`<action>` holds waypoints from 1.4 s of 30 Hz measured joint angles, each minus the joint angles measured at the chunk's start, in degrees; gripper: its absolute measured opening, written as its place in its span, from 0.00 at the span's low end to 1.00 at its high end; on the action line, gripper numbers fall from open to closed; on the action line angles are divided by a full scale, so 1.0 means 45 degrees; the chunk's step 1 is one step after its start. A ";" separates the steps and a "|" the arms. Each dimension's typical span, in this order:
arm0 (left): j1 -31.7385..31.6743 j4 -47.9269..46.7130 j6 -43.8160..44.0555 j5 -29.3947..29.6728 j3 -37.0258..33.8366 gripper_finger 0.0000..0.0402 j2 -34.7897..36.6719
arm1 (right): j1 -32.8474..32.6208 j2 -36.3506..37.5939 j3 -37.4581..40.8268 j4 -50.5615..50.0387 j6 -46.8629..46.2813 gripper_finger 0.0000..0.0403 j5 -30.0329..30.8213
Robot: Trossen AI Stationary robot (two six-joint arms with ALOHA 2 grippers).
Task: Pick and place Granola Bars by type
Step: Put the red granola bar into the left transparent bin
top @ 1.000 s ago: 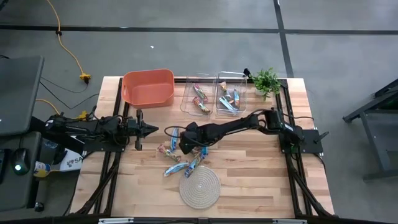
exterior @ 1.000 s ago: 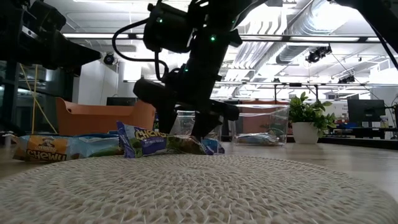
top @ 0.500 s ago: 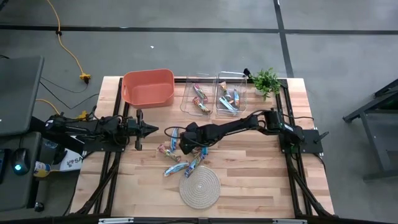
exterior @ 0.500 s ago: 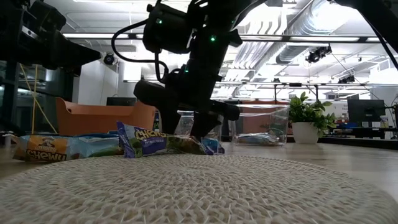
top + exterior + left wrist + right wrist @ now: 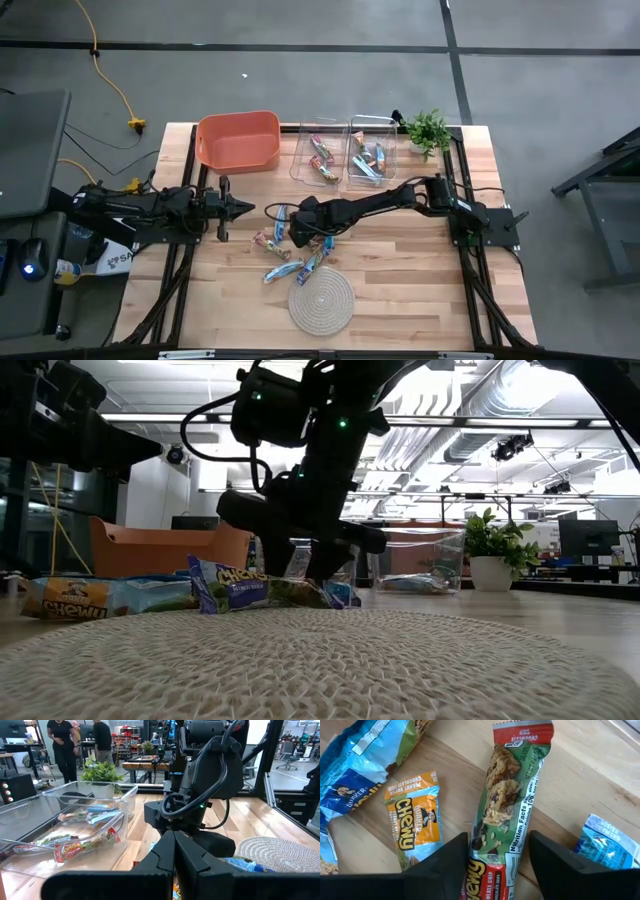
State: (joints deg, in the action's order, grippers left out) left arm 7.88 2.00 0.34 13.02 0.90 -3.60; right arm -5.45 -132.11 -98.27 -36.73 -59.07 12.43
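My right gripper (image 5: pixel 297 234) (image 5: pixel 497 870) hangs open over the loose granola bars in the middle of the table. Its two fingers stand on either side of a green and red Chewy bar (image 5: pixel 512 815) that lies flat on the wood. Whether they touch the bar I cannot tell. An orange bar (image 5: pixel 415 822) and blue bars (image 5: pixel 362 762) (image 5: pixel 610 845) lie flat beside it. More bars lie near the gripper (image 5: pixel 283 270) (image 5: pixel 314 264) (image 5: pixel 235 588). My left gripper (image 5: pixel 240 208) (image 5: pixel 174 855) waits shut, left of the pile.
Two clear bins (image 5: pixel 322 172) (image 5: pixel 371 122) at the far edge hold sorted bars, with an orange bin (image 5: pixel 238 118) to their left and a potted plant (image 5: pixel 428 130) to their right. A coiled rope mat (image 5: pixel 321 297) lies at the near edge. People stand in the room beyond (image 5: pixel 62 742).
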 joint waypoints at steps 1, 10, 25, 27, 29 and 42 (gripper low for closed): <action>0.0005 0.0004 0.0000 0.0000 0.0000 0.00 0.0000 | 0.0000 0.0000 0.0004 0.0000 0.0000 0.46 0.0000; 0.0005 0.0004 0.0000 0.0000 -0.0004 0.00 -0.0005 | -0.0005 0.0000 0.0011 0.0001 0.0008 0.37 -0.0015; 0.0000 0.0004 0.0000 0.0000 -0.0004 0.00 0.0000 | -0.0068 0.0602 0.0065 0.0602 0.0737 0.30 -0.0292; 0.0005 0.0004 0.0000 0.0004 -0.0003 0.00 -0.0005 | -0.0097 0.0612 0.0065 0.0676 0.0820 0.29 -0.0279; 0.0001 0.0001 0.0000 0.0001 -0.0003 0.00 -0.0001 | -0.0115 0.0615 0.0065 0.0783 0.0864 0.28 -0.0205; 0.0005 0.0004 0.0005 -0.0005 0.0001 0.00 -0.0005 | -0.0134 0.1252 0.0041 0.1678 0.1707 0.22 -0.0991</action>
State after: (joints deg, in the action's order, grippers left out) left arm 7.90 2.02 0.36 12.99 0.91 -3.62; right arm -6.06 -126.48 -98.08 -29.18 -51.39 7.97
